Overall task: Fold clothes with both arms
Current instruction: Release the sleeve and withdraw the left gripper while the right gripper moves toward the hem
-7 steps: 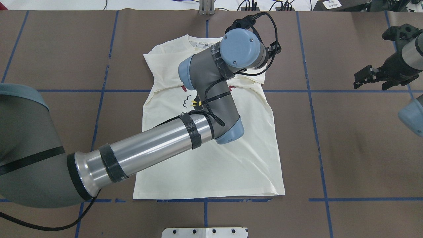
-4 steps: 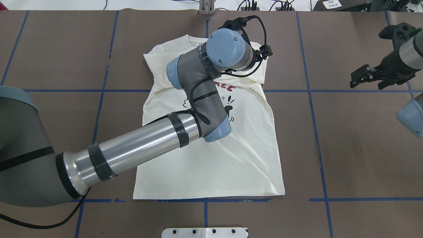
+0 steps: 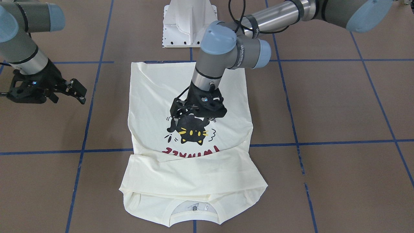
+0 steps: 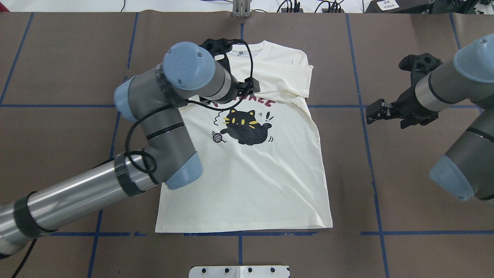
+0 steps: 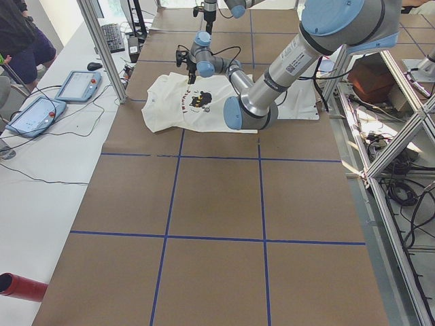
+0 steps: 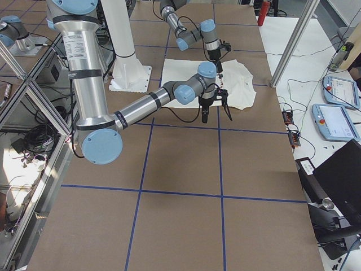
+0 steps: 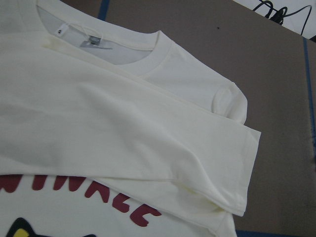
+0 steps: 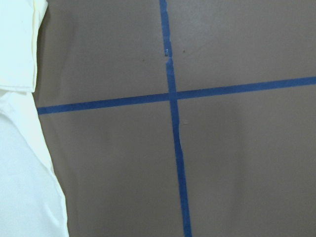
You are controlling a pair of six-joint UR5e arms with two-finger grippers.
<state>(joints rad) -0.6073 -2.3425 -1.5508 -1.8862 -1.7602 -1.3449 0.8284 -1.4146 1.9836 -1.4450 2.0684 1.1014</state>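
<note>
Showing the T-shirt [image 4: 270, 173] flat, sleeves folded in; left fingers [image 3: 178, 111] hover, wide open; right fingers [image 3: 77, 87] apart, empty. Next, probably: grasp both hem corners.

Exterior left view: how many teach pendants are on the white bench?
2. One teach pendant lies by the mouse; the other lies nearer the camera, at the view's left edge.
</note>
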